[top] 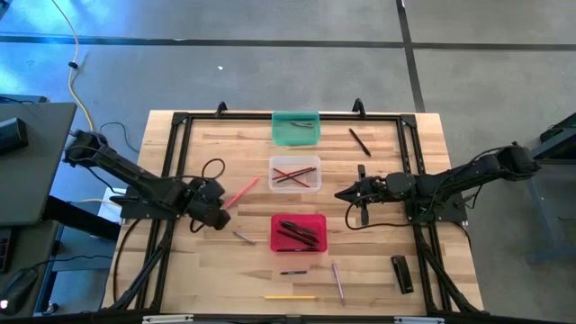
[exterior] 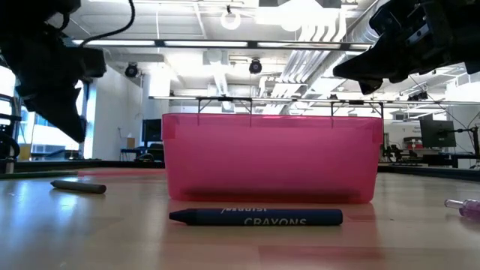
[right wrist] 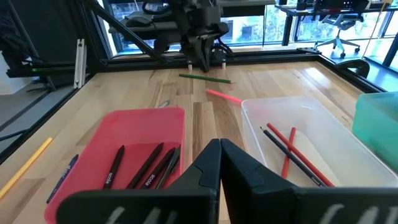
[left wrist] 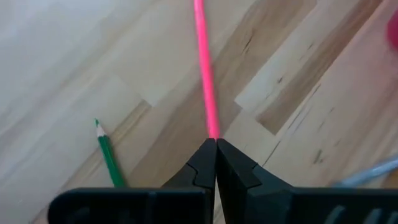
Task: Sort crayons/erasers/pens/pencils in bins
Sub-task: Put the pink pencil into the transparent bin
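The left gripper (left wrist: 216, 144), fingers shut and empty above one end of a thin pink pencil (left wrist: 204, 68) on the wooden table (left wrist: 56, 56), should lift it clear of the thin green pencil (left wrist: 108, 155) alongside, then carry it to the clear rectangular plastic bin (top: 295, 173) beyond; the right gripper (top: 345, 194), fingers pressed together, hovers near that bin

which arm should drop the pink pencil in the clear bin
Left. Its hand is shut above the pink pencil, well to the left of the clear bin. The right hand is shut and holds nothing.
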{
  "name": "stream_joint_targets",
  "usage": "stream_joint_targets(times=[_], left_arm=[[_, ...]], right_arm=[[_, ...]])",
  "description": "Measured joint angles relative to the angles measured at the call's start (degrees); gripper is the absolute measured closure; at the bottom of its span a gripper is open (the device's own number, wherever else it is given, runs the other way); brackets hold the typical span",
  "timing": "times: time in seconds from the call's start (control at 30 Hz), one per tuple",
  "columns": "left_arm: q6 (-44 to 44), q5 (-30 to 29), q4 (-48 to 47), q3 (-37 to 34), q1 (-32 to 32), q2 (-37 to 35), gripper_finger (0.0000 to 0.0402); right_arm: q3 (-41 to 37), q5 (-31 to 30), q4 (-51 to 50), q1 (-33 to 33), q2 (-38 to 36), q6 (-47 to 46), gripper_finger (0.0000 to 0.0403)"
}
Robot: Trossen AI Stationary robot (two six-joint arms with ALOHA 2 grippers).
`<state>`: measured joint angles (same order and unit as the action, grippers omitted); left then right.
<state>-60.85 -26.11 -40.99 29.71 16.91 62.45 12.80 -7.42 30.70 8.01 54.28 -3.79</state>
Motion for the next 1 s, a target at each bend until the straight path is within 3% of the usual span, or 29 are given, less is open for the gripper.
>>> stream_joint_targets(times=[0.3, 0.5, 0.77, 1.0], left_arm=[[0.3, 5.3, 5.3, 0.0, 0.0, 9.2, 0.0396], [4.1, 10.1, 13.8, 0.0, 0.0, 11.1, 0.0347], [3.8, 6.2, 16.4, 0.0, -1.3, 14.3, 0.0275], [5.3, 5.7, 19.5, 0.2, -1.5, 19.2, 0.027]], right_arm=[[0.0, 0.0, -0.2, 0.0, 0.0, 0.0, 0.0402], [0.0, 0.0, -0.4, 0.0, 0.0, 0.0, 0.0402], [0.0, 0.1, -0.4, 0.0, 0.0, 0.0, 0.0402], [0.0, 0.1, -0.5, 0.0, 0.0, 0.0, 0.0402]])
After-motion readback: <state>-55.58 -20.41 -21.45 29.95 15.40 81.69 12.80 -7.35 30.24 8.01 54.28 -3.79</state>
